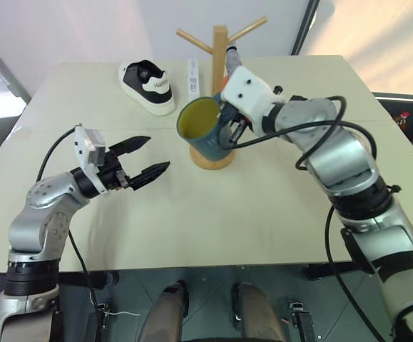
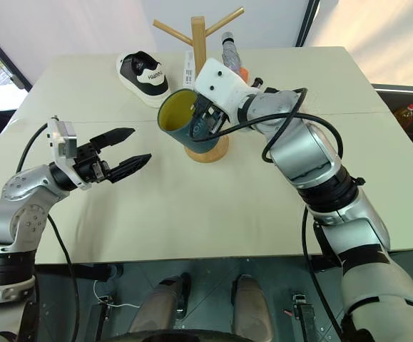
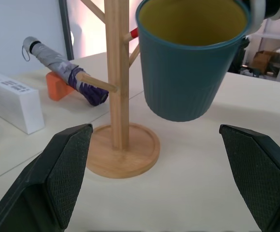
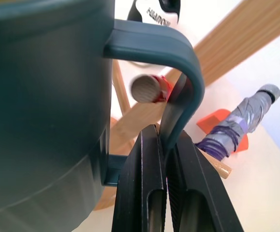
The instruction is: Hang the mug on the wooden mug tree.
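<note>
Right claw: fingers clamped tight on the loop handle of the mug, carrying it off the desk, tilted so the yellow inside faces the left arm. Mug hangs right in front of the wooden mug tree, above its disc base, near the middle of the desk's far half. Right wrist view: a red-tipped peg end sits just beside the handle loop, apart from it.

Left claw: fingers spread wide, gripping nothing, hovering over the desk toward its left side, pointed at the mug and well apart from it.

Writing: black-and-white shoe near the far left corner has lettering on the heel, looks like "HUAWEI", too small to be sure. White box beside the tree has small print, unreadable.

Left wrist view adds what the head views mostly hide: a folded grey-purple umbrella lying on an orange block behind the tree.
</note>
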You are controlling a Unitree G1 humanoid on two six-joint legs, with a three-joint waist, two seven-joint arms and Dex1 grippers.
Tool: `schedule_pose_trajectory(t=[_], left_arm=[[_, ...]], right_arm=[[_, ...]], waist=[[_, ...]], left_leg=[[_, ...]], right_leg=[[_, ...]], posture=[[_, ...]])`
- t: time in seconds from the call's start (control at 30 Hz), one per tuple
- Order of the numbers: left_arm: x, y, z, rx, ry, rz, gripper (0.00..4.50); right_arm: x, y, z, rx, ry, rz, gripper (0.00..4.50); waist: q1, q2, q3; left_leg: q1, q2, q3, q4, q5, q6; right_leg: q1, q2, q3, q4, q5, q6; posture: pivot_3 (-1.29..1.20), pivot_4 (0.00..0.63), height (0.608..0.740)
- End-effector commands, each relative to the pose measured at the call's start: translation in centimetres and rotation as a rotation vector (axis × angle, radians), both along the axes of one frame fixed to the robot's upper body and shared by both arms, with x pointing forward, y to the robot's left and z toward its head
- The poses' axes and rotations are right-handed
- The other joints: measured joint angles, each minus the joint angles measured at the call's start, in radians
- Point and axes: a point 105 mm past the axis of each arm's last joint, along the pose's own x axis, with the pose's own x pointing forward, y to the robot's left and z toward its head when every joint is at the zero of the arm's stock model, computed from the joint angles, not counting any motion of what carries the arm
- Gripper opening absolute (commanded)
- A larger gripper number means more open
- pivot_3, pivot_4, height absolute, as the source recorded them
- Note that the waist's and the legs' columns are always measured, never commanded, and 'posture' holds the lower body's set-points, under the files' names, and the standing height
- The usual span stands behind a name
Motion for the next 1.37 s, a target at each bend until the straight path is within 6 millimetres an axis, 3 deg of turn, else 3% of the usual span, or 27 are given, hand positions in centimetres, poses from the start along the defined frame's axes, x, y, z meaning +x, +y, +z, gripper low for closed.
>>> schedule_pose_trajectory(t=[0.03,0.17,0.2,0.23,0.4,0.67,0.77,0.93,1.17,1.37], left_arm=[[-0.6,0.1,1.3,0.001,-0.053,-0.002,4.5],[-0.6,0.1,1.4,0.0,-0.055,0.0,4.5],[-0.7,0.1,1.4,-0.001,-0.055,0.001,4.5],[-0.7,0.1,1.4,-0.001,-0.056,0.002,4.5],[-0.7,0.2,1.5,-0.002,-0.056,0.005,4.5],[-0.2,0.7,1.3,-0.015,-0.037,0.054,4.5],[1.1,2.4,0.7,-0.061,-0.011,0.18,4.5],[2.7,5.6,-2.1,-0.065,0.03,0.401,4.5],[2.9,8.6,-7.3,-0.081,0.134,0.612,4.5],[2.2,9.6,-8.4,-0.073,0.145,0.661,4.5]], right_arm=[[0.1,0.7,1.9,0.001,-0.076,0.016,0.06],[0.6,0.7,1.6,-0.003,-0.069,0.013,0.06],[0.6,0.7,1.5,-0.004,-0.069,0.013,0.7],[0.7,0.7,1.5,-0.003,-0.069,0.013,0.97],[0.8,0.3,2.3,0.005,-0.111,-0.001,3.57],[-0.7,-3.8,5.3,0.047,-0.213,-0.013,3.57],[-2.3,-6.7,5.4,0.2,-0.216,0.042,3.57],[-4.0,-9.2,1.6,0.441,-0.113,0.09,3.57],[-2.9,-11.7,-8.5,0.768,0.054,-0.058,3.57],[-2.2,-12.2,-11.2,0.835,0.08,-0.089,3.57]], waist=[[-0.001,0.0,0.0],[-0.001,0.0,0.0],[-0.001,0.0,0.0],[-0.001,0.0,0.0],[-0.003,0.0,0.0],[0.004,0.0,0.0],[0.007,-0.002,-0.001],[-0.003,-0.002,-0.001],[0.0,-0.003,-0.002],[0.004,-0.003,-0.002]], left_leg=[[0.0,0.0,0.0,0.0,0.0,0.0],[0.0,0.0,0.0,0.0,0.0,0.0],[0.0,0.0,0.0,0.0,0.0,0.0],[0.0,0.0,0.0,0.0,0.0,0.0],[0.001,0.0,0.0,0.0,0.0,-0.001],[0.001,0.0,0.0,0.002,0.001,-0.001],[0.001,0.0,0.0,0.003,0.001,-0.001],[0.002,0.0,0.001,0.004,0.001,-0.001],[0.007,0.003,0.001,0.009,0.0,-0.001],[0.005,0.004,0.0,0.014,0.0,-0.002]], right_leg=[[0.0,0.0,0.0,0.0,0.0,0.0],[0.0,0.0,0.0,0.001,0.0,0.0],[0.0,0.0,0.0,0.001,0.0,0.0],[0.0,0.0,0.0,0.002,0.0,0.0],[-0.001,0.0,0.0,0.005,0.0,0.0],[-0.002,0.0,0.0,0.008,0.0,0.0],[-0.001,0.0,0.0,0.008,0.0,0.0],[0.001,0.0,0.001,0.008,0.0,0.001],[0.006,0.004,0.002,0.009,-0.002,-0.004],[0.006,0.003,0.002,0.009,-0.001,-0.005]], posture=[[0.0,0.15,0.74],[0.0,0.15,0.74],[0.0,0.15,0.74],[0.0,0.15,0.74],[0.0,0.15,0.74],[0.0,0.15,0.74],[0.0,0.15,0.74],[0.0,0.15,0.74],[0.0,0.15,0.74],[0.0,0.15,0.74]])
